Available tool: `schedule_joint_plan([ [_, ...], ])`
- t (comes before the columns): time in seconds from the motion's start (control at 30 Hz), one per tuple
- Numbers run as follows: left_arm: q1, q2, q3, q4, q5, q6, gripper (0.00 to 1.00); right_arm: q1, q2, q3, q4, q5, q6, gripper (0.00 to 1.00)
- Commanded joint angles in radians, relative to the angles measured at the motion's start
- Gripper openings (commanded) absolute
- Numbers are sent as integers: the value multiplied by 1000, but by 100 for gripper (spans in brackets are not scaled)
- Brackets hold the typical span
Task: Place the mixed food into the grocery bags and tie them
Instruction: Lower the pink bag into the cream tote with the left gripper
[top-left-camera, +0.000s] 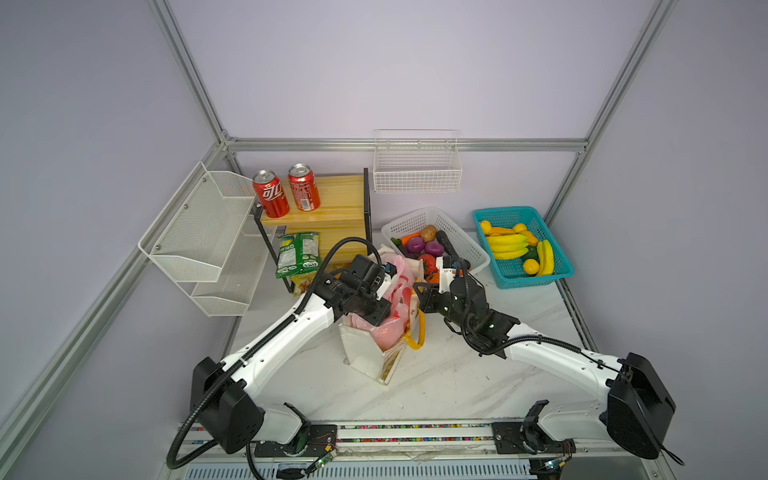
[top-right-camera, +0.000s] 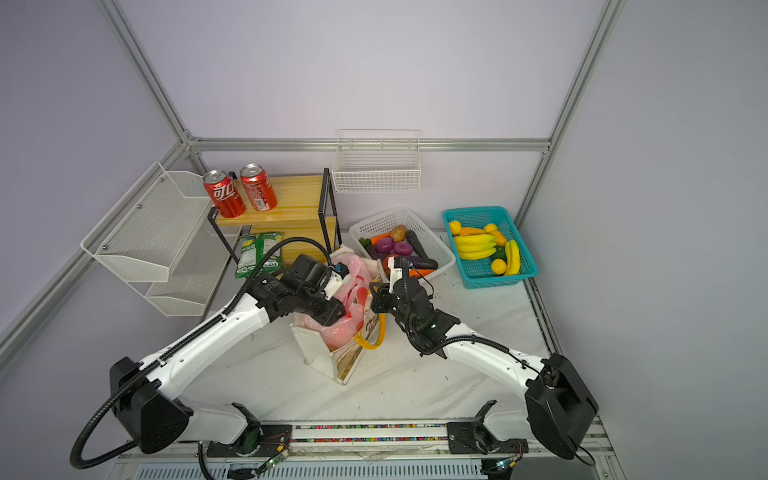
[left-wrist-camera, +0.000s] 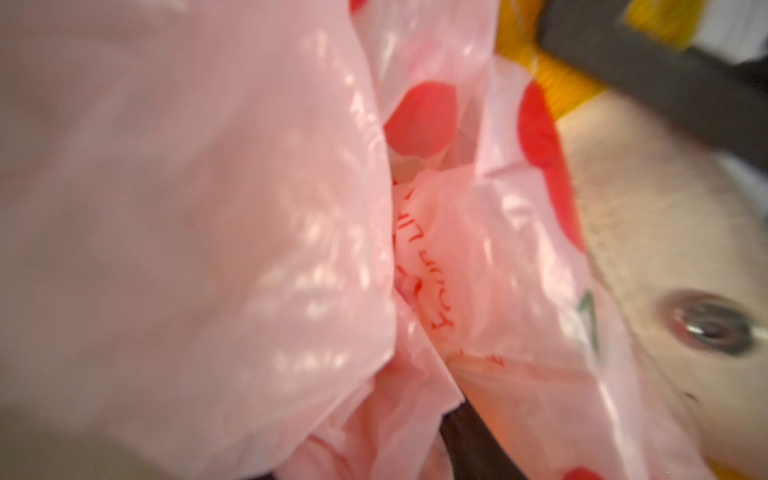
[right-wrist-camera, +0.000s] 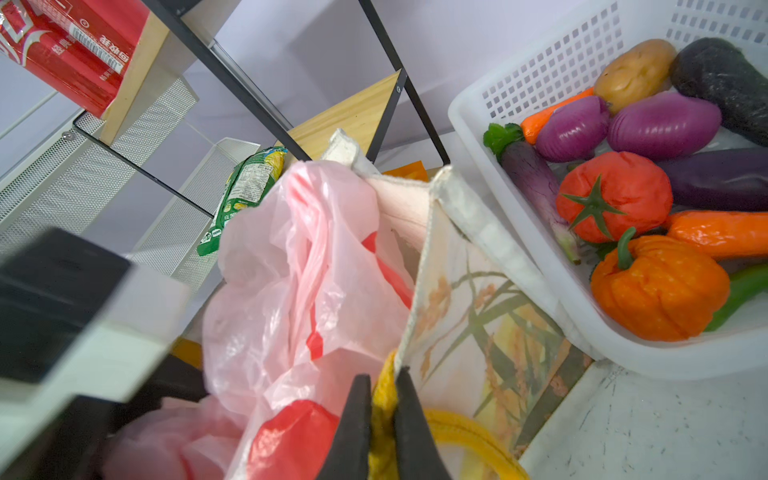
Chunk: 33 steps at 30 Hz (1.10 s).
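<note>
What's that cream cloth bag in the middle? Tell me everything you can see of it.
The cream tote looks like canvas, with a plant print on one side. It stands open on the table, beside the white basket. The pink plastic bag sits inside it, rising above its rim. The right gripper pinches its yellow handle.

Two bags stand at the centre in both top views: one canvas tote (top-left-camera: 361, 353) and one pink plastic bag (top-left-camera: 388, 334) (tucked inside the tote). From them, two red cola cans (top-left-camera: 271, 195) at eleven o'clock, one green crisp packet (top-right-camera: 270, 249) at ten, one wire basket (top-left-camera: 417, 174) at twelve. Two plastic baskets: one white basket (top-left-camera: 415, 222) at one o'clock, one teal basket (top-left-camera: 511, 216) at two. The white one holds two purple onions (right-wrist-camera: 665, 124), two carrots (right-wrist-camera: 719, 232), one tomato (right-wrist-camera: 615, 195), one potato (right-wrist-camera: 636, 72).
</note>
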Motion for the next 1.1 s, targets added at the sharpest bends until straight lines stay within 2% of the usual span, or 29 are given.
schedule_joint_plan([
  [0.0,7,-62,35,36,-65,4,59,-7,-33,-14,44,27,8,4],
  [0.07,9,-85,55,30,-93,19,67,-8,-35,-16,43,33,6,4],
  [0.17,10,-114,90,29,-115,35,73,-10,-35,-14,39,36,2,4],
  [0.37,9,-157,129,179,-152,-6,73,-13,-31,-11,39,38,-5,4],
  [0.5,9,-97,146,259,-144,-41,73,-13,-28,-11,40,32,-3,4],
  [0.7,9,87,224,241,-199,-35,63,-13,-32,-8,43,30,-5,4],
  [0.8,9,148,232,238,-164,-34,55,-13,-26,-1,41,24,-6,4],
  [1.07,9,216,23,292,-112,-83,50,-13,-42,-7,39,53,-11,4],
])
